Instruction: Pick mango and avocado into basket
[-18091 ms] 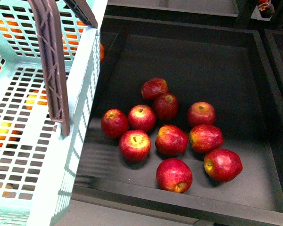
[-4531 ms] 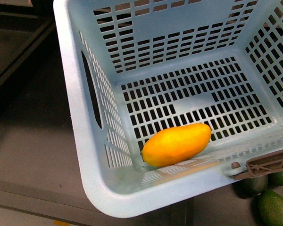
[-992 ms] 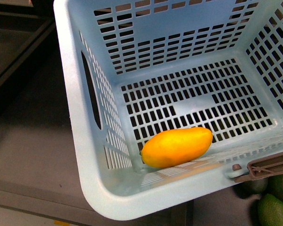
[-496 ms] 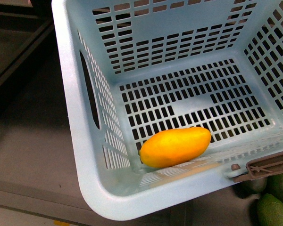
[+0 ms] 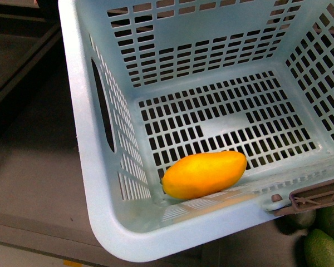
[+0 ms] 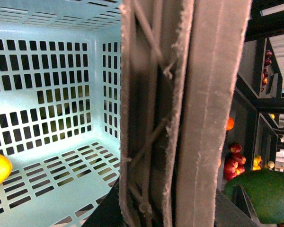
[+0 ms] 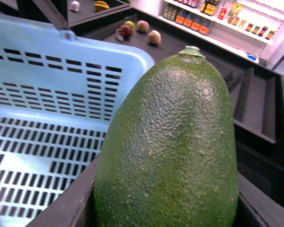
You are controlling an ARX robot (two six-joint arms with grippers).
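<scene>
Mango [image 5: 205,174] lies in the basket's [image 5: 86,139] near-left corner. The right gripper [image 7: 165,208] clamps the avocado [image 7: 170,132] just outside the basket; the left gripper [image 6: 165,210] grips its handle [image 6: 180,94].

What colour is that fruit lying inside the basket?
The mango in the basket is smooth yellow-orange, clearest in the front view.
</scene>
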